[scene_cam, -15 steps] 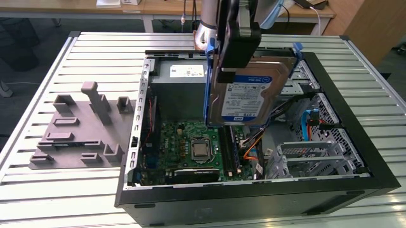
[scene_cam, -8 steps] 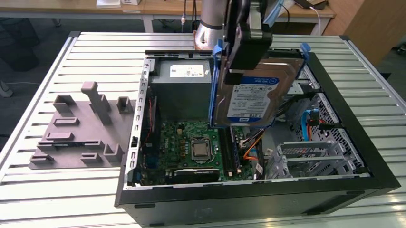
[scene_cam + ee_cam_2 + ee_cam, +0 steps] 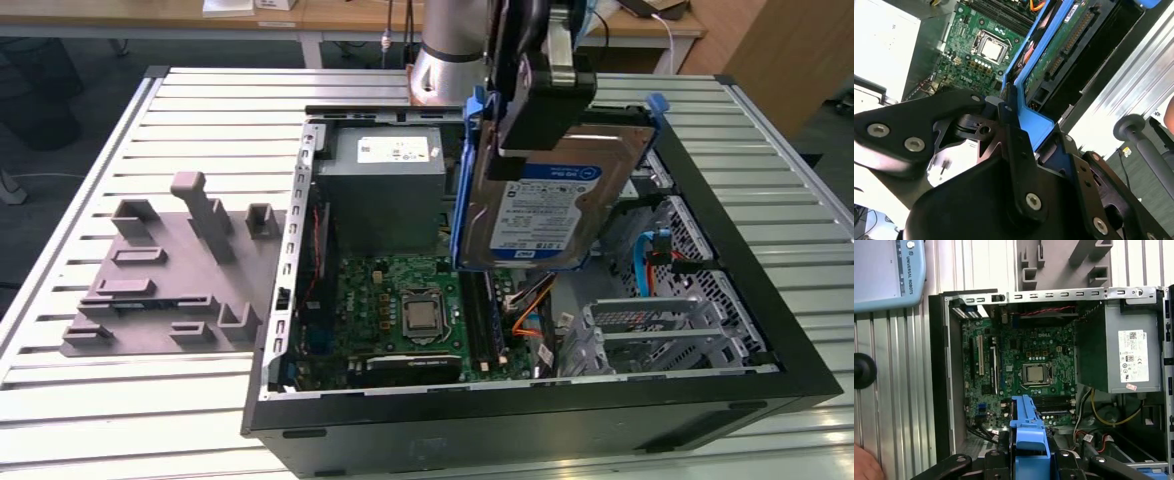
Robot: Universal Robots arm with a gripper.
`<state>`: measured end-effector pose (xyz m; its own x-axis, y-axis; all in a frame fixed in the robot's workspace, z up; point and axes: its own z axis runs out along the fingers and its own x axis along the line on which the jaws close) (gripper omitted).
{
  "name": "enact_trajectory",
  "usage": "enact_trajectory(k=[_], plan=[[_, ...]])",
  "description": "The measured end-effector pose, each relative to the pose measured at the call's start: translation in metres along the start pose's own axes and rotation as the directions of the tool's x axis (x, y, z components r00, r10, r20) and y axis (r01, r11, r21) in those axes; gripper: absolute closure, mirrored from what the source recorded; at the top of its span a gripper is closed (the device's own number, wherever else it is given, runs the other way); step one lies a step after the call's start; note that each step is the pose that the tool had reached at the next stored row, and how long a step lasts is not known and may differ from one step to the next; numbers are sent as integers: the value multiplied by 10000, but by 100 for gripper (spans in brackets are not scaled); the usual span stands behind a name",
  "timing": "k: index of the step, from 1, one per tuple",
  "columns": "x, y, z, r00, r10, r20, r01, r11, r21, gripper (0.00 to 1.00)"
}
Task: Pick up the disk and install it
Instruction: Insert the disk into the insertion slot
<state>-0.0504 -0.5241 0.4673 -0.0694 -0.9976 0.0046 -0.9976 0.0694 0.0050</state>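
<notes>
In the exterior view my hand (image 3: 534, 135) is clamped on the disk (image 3: 561, 205), which hangs upright just below it with its white-and-blue label facing outward and its blue carrier frame (image 3: 467, 200) running down 1 long edge. I hold the disk in the air above the open computer case (image 3: 534, 415), which lies on the slatted table (image 3: 120, 420). Lower than my hand, inside the case, are the green motherboard (image 3: 387, 300) with its bare processor (image 3: 423, 313), some orange cables (image 3: 527, 322), a grey power supply (image 3: 387, 185) and a metal drive cage (image 3: 667, 330). A grey fixture block (image 3: 160, 270) rests on the table outside the case, well apart from my hand. In the second wrist view 2 black fingers (image 3: 1016, 145) grip the blue carrier frame (image 3: 1036, 122) from either side, and the disk's green circuit-board face (image 3: 1066, 45) stretches away from my hand. Beyond it lie the motherboard (image 3: 969, 30), the processor (image 3: 990, 47) and the table's slats (image 3: 1134, 90). In the first wrist view the carrier frame (image 3: 1026, 440) juts straight out of my hand, and past its end the case lies open. There I see the motherboard (image 3: 1019, 345), the processor (image 3: 1034, 374) and the power supply (image 3: 1119, 352), with the fixture block (image 3: 1069, 260) beyond the case's far wall.
</notes>
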Motion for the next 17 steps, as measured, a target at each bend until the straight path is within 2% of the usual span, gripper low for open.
enact_trajectory(k=[10,13,17], plan=[[208,-23,10,10000,0,1,0,10000,0,64],[228,-62,15,10000,0,1,0,10000,1,64],[226,-157,22,10000,1,1,-1,10000,1,64]])
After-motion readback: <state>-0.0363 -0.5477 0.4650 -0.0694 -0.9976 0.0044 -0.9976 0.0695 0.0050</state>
